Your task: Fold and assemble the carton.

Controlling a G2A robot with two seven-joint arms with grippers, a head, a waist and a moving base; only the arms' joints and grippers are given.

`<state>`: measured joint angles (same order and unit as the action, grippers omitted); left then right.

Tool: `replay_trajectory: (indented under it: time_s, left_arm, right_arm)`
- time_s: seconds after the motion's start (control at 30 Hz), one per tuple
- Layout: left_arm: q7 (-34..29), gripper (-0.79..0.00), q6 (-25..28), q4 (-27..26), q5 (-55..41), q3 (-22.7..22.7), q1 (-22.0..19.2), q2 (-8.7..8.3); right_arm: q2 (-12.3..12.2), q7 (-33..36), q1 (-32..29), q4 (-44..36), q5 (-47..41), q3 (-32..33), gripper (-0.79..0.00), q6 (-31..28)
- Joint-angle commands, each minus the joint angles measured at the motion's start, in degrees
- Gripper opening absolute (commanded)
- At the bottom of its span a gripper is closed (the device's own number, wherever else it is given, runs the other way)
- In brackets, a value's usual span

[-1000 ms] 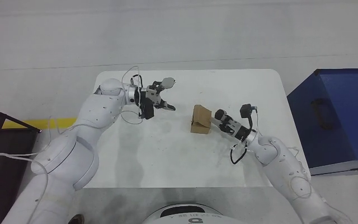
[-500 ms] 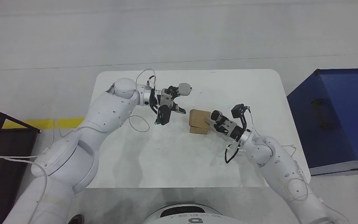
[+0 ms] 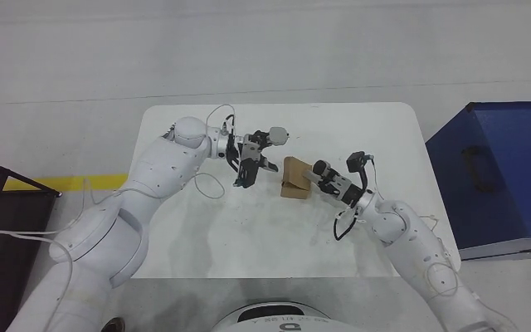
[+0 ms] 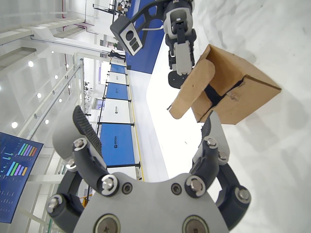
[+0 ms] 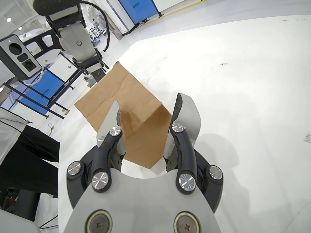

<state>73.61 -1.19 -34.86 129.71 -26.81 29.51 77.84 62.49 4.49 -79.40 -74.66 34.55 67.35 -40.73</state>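
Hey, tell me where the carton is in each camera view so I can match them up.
Top view: carton near the middle of the table, between left gripper and right gripper.
Left wrist view: carton just beyond the open left gripper's fingertips, right gripper at its far side.
Right wrist view: carton between the right gripper's fingers, left gripper behind it.
Shared landmark: the left gripper, open beside the carton.
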Motion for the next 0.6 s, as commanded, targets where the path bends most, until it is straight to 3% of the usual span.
replay_trajectory:
  time_s: [0.0, 0.13, 0.23, 0.27, 0.3, 0.33, 0.57]
  left_arm:
    - [0.0, 0.000, 0.2, 0.1, 0.0, 0.1, -0.1, 0.19]
    - [1.6, 0.000, 1.3, 0.7, -1.6, -0.3, -0.3, 0.55]
    - [7.1, 0.000, 5.9, 3.5, -6.9, -1.9, -0.3, 0.58]
    - [8.0, 0.000, 8.2, 5.0, -8.2, -2.3, -0.6, 0.55]
    - [8.4, 0.000, 9.3, 5.8, -8.9, -2.5, -0.9, 0.54]
    - [8.4, 0.000, 9.3, 5.8, -8.9, -2.5, -0.9, 0.54]
    - [8.4, 0.000, 9.3, 5.8, -8.9, -2.5, -0.9, 0.54]
  right_arm:
    - [0.0, 0.0, 0.0, 0.0, 0.0, 0.1, -0.342, 0.0]
    - [0.1, 0.0, 0.1, 0.2, -0.3, 0.0, -0.354, -0.2]
    - [0.2, -0.3, 0.2, 0.6, -0.6, 0.1, -0.326, -0.4]
    - [0.2, -0.4, 0.2, 0.7, -0.8, 0.2, -0.268, -0.4]
    - [0.3, -0.5, 0.2, 0.7, -0.9, 0.2, -0.086, -0.5]
    - [0.3, -0.5, 0.2, 0.7, -0.9, 0.2, 0.000, -0.5]
    - [0.3, -0.5, 0.2, 0.7, -0.9, 0.2, 0.000, -0.5]
